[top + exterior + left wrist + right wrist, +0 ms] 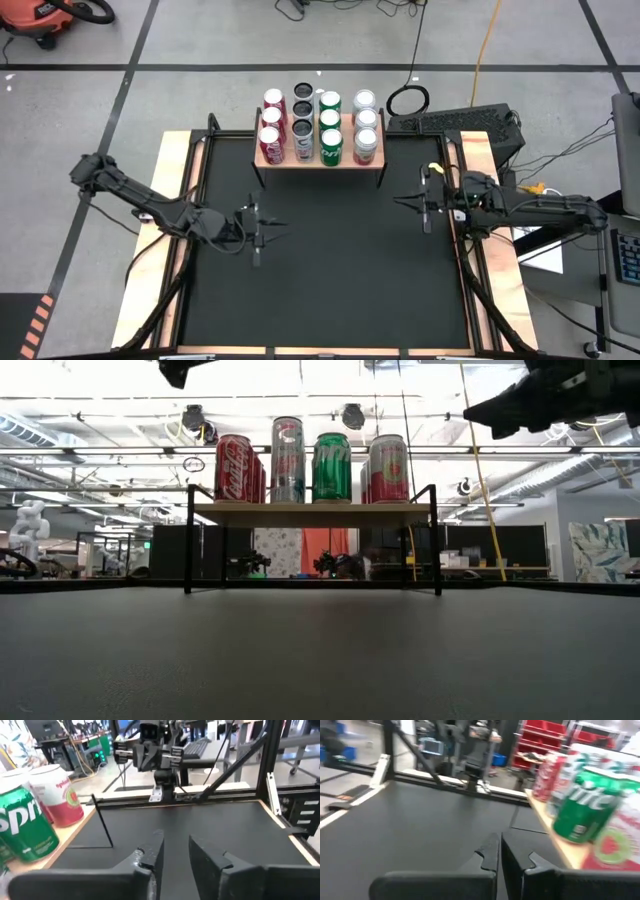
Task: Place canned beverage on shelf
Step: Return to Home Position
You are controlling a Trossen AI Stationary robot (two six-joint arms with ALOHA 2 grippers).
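The shelf (346,158), a light-wood board on black legs, stands at the table's far middle. On it stand several cans: red (271,125), silver (302,128), green (330,128) and pink-white (365,128). The low view shows the front row standing upright on the board (310,513). My left gripper (175,855) hovers over the mat's left part (270,225), pointing across the table, open by a narrow gap with nothing in it. My right gripper (500,852) hovers at the mat's right side (408,202), shut and empty. No can is off the shelf.
The black mat (340,280) lies bare between and in front of the arms. Wooden strips (170,200) run along both sides of the table. A keyboard (450,122) lies off to the right of the table. Cables trail on the floor behind.
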